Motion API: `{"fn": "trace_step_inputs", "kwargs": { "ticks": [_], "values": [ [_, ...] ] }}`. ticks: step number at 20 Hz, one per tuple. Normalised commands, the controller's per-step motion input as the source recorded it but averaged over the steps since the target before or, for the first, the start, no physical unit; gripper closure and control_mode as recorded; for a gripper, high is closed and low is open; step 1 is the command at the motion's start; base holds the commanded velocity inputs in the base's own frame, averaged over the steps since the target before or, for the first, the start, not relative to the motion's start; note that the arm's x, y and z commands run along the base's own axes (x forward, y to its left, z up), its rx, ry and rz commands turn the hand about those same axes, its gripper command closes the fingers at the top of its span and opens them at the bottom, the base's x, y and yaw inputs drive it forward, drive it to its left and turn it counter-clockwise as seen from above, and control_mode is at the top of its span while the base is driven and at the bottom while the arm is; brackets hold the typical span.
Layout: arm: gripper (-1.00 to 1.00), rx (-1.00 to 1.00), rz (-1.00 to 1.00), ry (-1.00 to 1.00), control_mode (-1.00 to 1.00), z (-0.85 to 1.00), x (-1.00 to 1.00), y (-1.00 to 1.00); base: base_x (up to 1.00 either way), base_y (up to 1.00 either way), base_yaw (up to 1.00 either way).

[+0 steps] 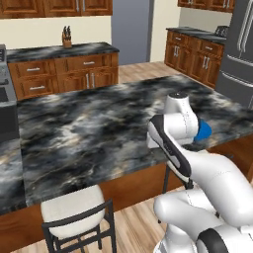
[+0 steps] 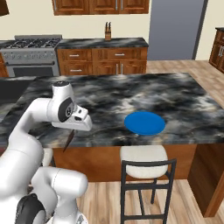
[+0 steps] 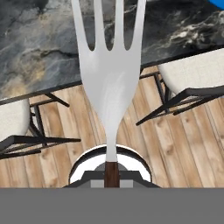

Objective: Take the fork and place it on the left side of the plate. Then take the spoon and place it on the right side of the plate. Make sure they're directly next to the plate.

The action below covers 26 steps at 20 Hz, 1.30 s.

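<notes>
Hand view, from left to right: a stool seat [image 3: 11, 120] at the left edge, then the fork [image 3: 109, 78] rising up the middle, its silver tines pointing up over the dark marble counter [image 3: 39, 48], its brown handle pinched between the narrow jaws at the bottom; a second stool [image 3: 192, 76] sits at the right, with a sliver of the blue plate [image 3: 218, 3] in the top corner. Right base view shows the gripper [image 2: 72, 131] hanging beyond the counter's near edge, the fork's dark handle slanting down from it, well left of the plate [image 2: 145, 123] on the counter.
</notes>
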Motion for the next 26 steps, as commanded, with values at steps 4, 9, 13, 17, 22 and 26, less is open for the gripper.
{"fn": "trace_step_inputs", "kwargs": {
  "ticks": [4, 9, 13, 17, 22, 26],
  "values": [
    [1.0, 0.03, 0.04, 0.08, -1.0, 0.01, 1.0, -0.62, 0.0, 0.0, 0.0],
    [1.0, 0.04, 0.06, 0.14, -1.0, 0.01, 0.99, -0.74, 0.0, 0.0, 0.0],
    [1.0, 0.0, 0.05, 0.02, -1.0, -0.06, 0.83, -0.47, 0.0, 0.0, 0.0],
    [1.0, 0.0, 0.02, 0.0, -1.0, -0.17, 0.68, -0.04, 0.0, 0.0, 0.0],
    [1.0, 0.0, 0.0, 0.0, -1.0, -0.47, 0.51, 0.02, 0.0, 0.0, 0.0],
    [1.0, -0.01, 0.0, 0.0, -1.0, -0.67, 0.4, 0.0, 0.0, 0.0, 0.0]
  ]
}}
